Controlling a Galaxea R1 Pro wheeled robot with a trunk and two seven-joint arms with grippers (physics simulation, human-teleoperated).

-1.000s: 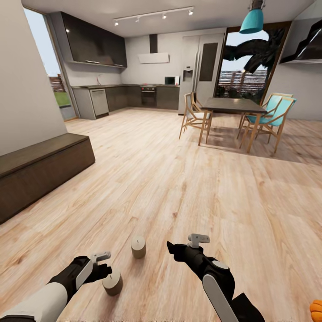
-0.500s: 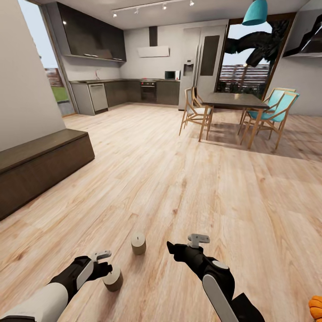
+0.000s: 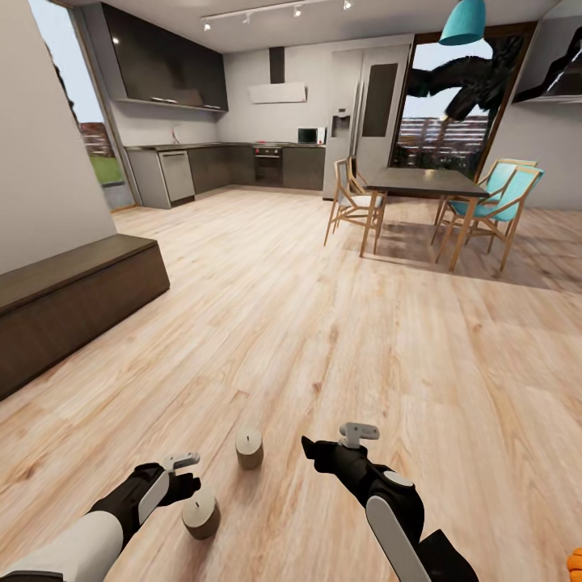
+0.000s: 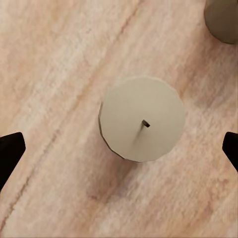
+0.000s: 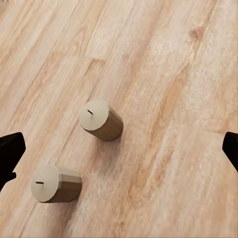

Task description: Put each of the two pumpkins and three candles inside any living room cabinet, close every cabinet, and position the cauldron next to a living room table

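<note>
Two short beige candles stand on the wood floor, the nearer candle (image 3: 200, 515) and the farther candle (image 3: 249, 449). My left gripper (image 3: 187, 487) hovers open just above the nearer one. In the left wrist view that candle (image 4: 143, 119) with its wick sits between the spread fingertips (image 4: 11, 153), and my left gripper (image 4: 119, 151) is not touching it. My right gripper (image 3: 311, 449) is open beside the farther candle, and the right wrist view shows both candles (image 5: 101, 120) (image 5: 55, 184). An orange pumpkin (image 3: 575, 559) peeks in at the lower right. The dark-brown cabinet (image 3: 73, 299) runs along the left wall, its fronts closed.
Open wood floor stretches ahead to a dining table (image 3: 420, 187) with wooden and teal chairs (image 3: 493, 202) at the right. A dark kitchen counter (image 3: 226, 170) lines the far wall. A grey wall (image 3: 40, 162) rises above the cabinet.
The whole picture has shifted slightly, so the camera moved. The candles now sit a little lower and nearer. Both arms hold the same place in the picture, grippers still open.
</note>
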